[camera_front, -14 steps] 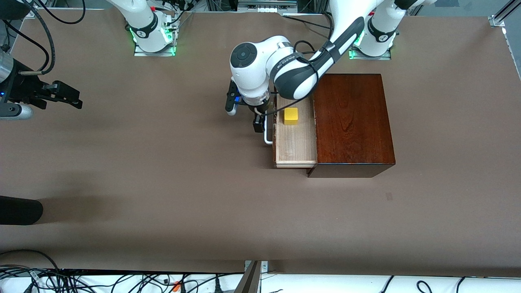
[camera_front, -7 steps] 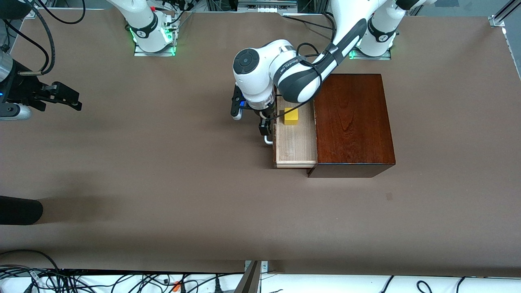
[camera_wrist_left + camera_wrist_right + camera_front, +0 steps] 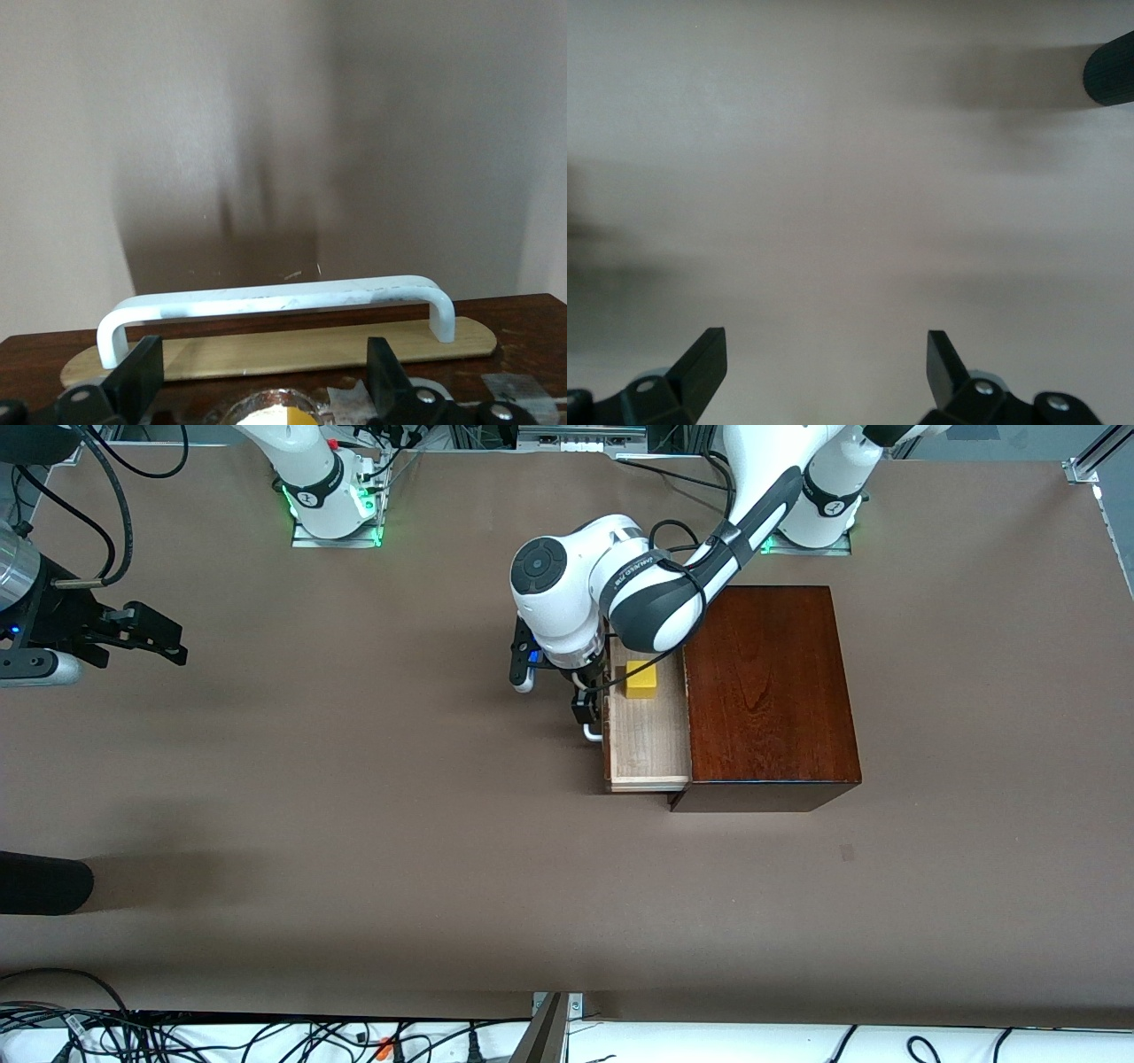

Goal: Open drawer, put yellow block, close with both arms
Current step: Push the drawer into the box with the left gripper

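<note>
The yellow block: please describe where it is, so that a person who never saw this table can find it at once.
Find the big glossy dark wooden box toward the left arm's end of the table. Its pale drawer stands pulled out, with the left gripper at its white handle. The yellow block lies inside the drawer: a small bright cube, the only yellow thing there.

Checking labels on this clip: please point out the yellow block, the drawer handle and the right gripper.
yellow block [image 3: 640, 679]: front view, its top face.
drawer handle [image 3: 275, 297]: left wrist view, middle of the white bar.
right gripper [image 3: 826, 359]: right wrist view, midway between its open fingertips.
</note>
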